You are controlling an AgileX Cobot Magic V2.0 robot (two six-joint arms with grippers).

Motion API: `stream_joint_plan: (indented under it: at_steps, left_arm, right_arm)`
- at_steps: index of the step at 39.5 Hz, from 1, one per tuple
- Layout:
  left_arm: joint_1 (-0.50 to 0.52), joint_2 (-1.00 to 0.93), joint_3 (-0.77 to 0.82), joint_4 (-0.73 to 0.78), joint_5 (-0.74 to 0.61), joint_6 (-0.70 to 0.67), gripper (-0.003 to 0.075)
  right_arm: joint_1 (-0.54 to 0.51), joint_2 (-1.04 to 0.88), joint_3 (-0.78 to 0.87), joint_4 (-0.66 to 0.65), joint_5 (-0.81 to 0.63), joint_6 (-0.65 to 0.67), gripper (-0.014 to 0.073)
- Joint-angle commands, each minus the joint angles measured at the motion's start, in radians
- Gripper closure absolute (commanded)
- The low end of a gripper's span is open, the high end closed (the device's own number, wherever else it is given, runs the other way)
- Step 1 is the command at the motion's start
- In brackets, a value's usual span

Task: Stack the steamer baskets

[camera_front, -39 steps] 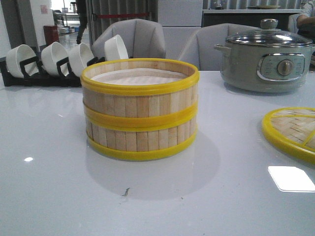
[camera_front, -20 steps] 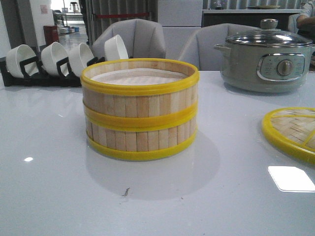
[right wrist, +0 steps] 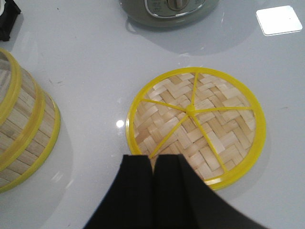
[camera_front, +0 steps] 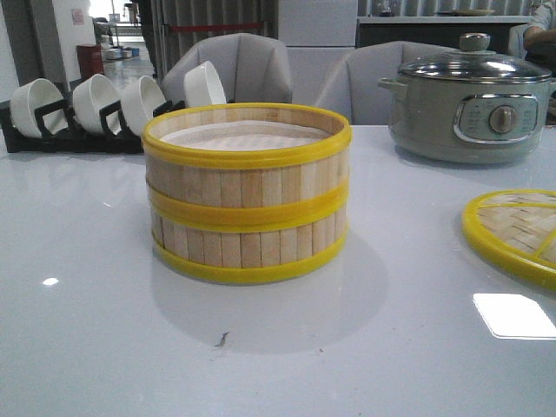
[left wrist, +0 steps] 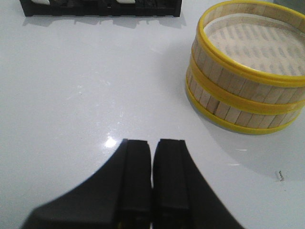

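A: Steamer baskets (camera_front: 247, 193)? Claws?
B: Stacked, one on the other, tabletop (camera_front: 87, 347) centre. Left claw (left wrist: 152, 183) closed, empty, baskets at its 2 o'clock. Right claw (right wrist: 153, 186) closed, empty, over the woven lid's (right wrist: 195, 124) near rim.
A: Anything cut off?
B: Lid clipped at 3 o'clock in front view; no arms there.
A: Changes?
B: None, same as before.
A: Room?
B: Glossy white top, bowl rack (camera_front: 78, 109) at 10, grey pot (camera_front: 473, 104) at 2, chairs (camera_front: 252, 65) behind.

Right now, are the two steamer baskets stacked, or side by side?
Stacked. The upper steamer basket sits squarely on the lower steamer basket, rims aligned, with no lid on top; the woven-bamboo lid lies flat on the table.
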Motion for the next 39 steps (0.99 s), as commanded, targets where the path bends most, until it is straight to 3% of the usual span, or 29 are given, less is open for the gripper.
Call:
stream_joint_plan:
  at_steps: [1,14,25,39]
  left_arm:
    - [0.001,0.002,-0.029,0.000,-0.092,-0.008,0.0634]
    - [0.001,0.002,-0.029,0.000,-0.106,-0.008,0.0634]
    - [0.001,0.002,-0.029,0.000,-0.106,-0.008,0.0634]
    - [0.001,0.002,-0.029,0.000,-0.106,-0.008,0.0634]
  right_arm:
    - [-0.001,-0.005,-0.036,0.003,-0.057,-0.005,0.0545]
    - [-0.001,-0.005,-0.036,0.003,-0.035,-0.005,0.0532]
    - [-0.001,-0.005,-0.036,0.003,0.030,-0.009,0.0238]
    - [-0.001,-0.005,-0.035,0.003,0.150,-0.009,0.0241]
